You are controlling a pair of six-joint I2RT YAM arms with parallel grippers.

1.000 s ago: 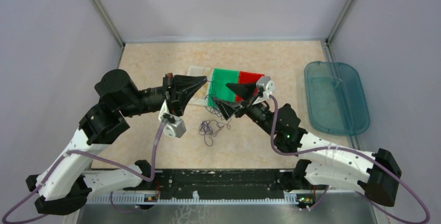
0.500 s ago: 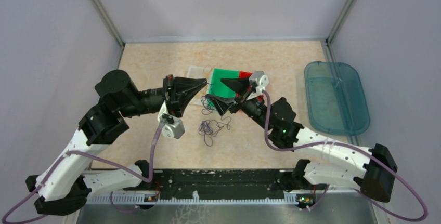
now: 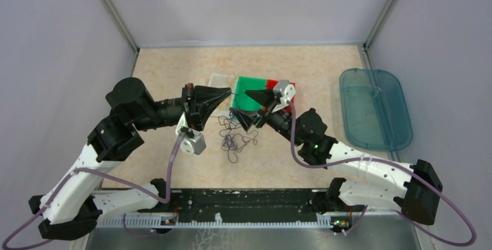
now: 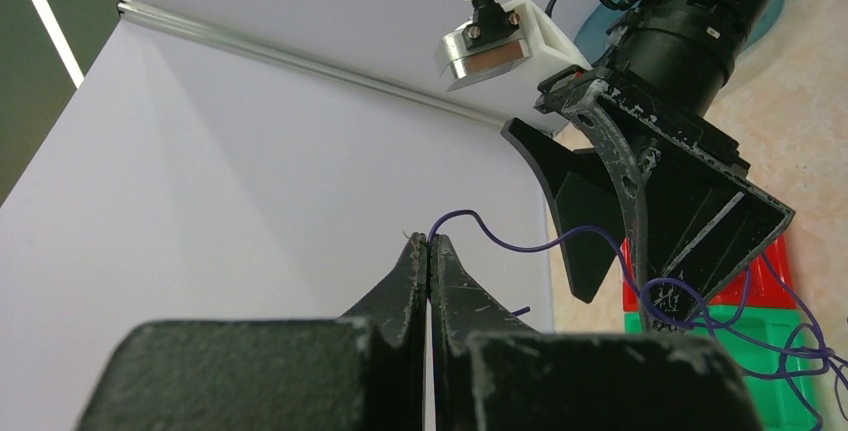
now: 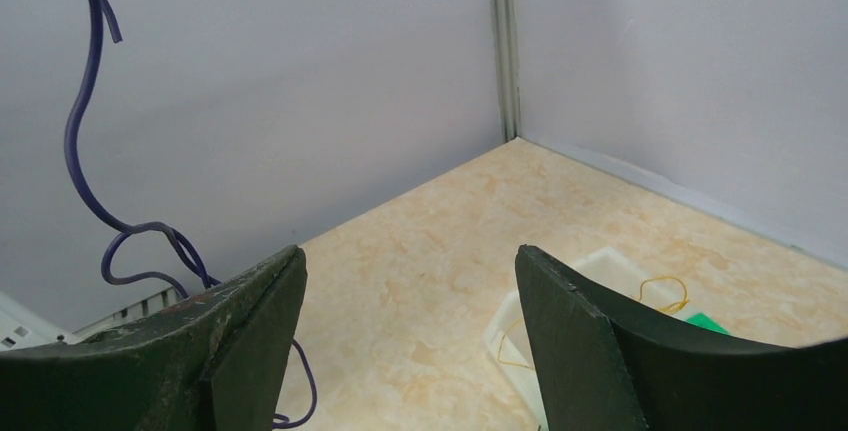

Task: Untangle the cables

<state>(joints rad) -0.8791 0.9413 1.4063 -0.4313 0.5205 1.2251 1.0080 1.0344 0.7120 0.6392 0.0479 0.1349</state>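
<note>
Below both tools and nearer than them, a loose tangle of thin dark purple cable lies on the beige marbled bench. A strand of it runs up to the left tool, whose jaws are pressed together on the cable's end. The strand also knots against the lower finger of the right tool, which gapes wide and holds nothing. Just beyond the right tool sit a green plastic bin and a red plastic bin. Beyond the left tool's tip, a shallow white tray holds a thin yellow cable.
</note>
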